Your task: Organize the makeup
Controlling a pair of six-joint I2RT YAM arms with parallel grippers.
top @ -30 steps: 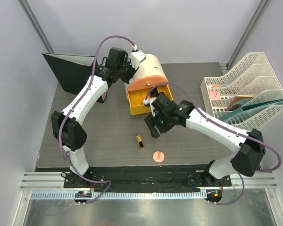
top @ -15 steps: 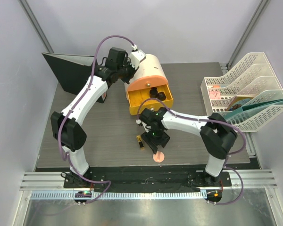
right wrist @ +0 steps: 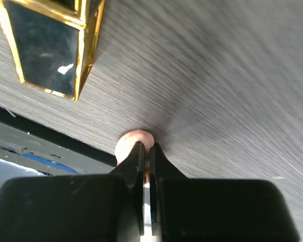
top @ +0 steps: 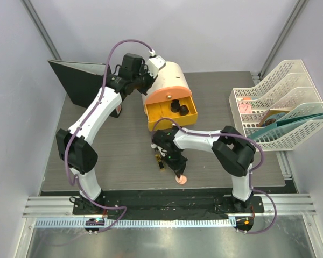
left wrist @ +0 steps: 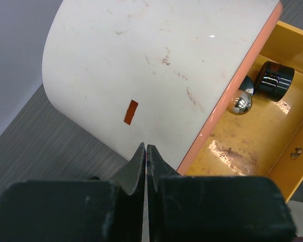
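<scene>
Right tool (right wrist: 145, 149), clenched, tips at the pink compact (right wrist: 133, 139) just ahead on the tabletop (right wrist: 217, 75): it should part, straddle the disc's rim, then close squarely. Left tool (left wrist: 146, 149) likewise clenched.

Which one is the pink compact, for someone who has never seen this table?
Start at the big cream-and-orange cylindrical box at the back of the grey table. Come toward the front edge: the compact is the flat round pink disc there, unlike the boxy black-and-gold lipstick beside it.
</scene>
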